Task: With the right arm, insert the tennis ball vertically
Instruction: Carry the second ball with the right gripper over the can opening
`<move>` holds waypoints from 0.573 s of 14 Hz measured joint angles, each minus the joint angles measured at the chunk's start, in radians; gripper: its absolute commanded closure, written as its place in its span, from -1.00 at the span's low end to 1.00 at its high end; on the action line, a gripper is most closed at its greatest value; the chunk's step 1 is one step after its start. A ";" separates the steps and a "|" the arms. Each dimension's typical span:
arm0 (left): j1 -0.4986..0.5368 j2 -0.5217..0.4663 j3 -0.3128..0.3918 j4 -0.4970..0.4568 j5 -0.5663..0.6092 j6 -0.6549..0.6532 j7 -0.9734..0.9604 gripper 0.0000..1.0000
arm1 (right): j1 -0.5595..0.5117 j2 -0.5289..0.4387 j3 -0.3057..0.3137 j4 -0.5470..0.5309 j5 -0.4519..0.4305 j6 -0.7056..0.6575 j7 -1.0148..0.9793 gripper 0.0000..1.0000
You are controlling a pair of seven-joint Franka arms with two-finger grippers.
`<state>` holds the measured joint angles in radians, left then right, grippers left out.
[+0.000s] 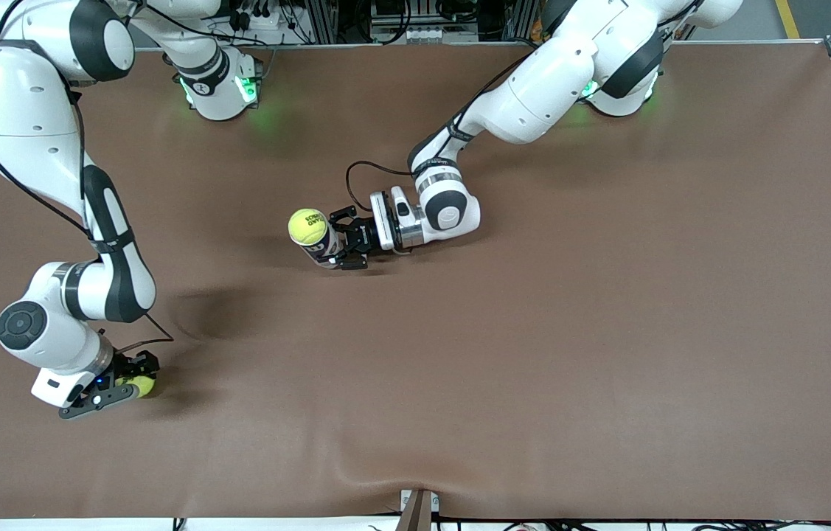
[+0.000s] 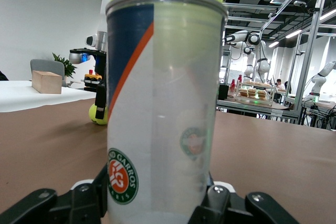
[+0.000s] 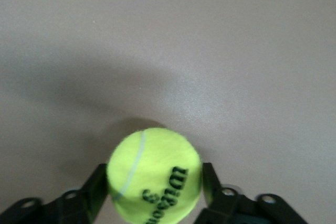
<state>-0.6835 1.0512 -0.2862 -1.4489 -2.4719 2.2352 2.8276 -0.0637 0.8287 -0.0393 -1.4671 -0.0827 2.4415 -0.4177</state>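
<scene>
On the brown counter (image 1: 533, 332), the left claw (image 1: 338, 247) is clamped on an upright tube (image 1: 321, 251) topped by a ball (image 1: 308, 226), while nearer the camera than the tube, toward the right arm's end, the right claw (image 1: 127, 383) has its fingers against a second tennis ball (image 1: 142, 385).

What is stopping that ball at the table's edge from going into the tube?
Another ball already sits in the tube's mouth, blocking it. The bare table between holds nothing. The right end effector grips the loose ball; the left end effector holds the tube.
</scene>
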 measured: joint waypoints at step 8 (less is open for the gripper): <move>0.000 -0.005 0.001 -0.005 0.000 0.003 0.001 -0.29 | 0.031 -0.167 0.049 0.050 0.106 -0.332 0.075 0.11</move>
<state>-0.6839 1.0464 -0.2853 -1.4544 -2.4719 2.2387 2.8282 -0.0330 0.6614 0.0095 -1.4171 0.0234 2.1097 -0.3425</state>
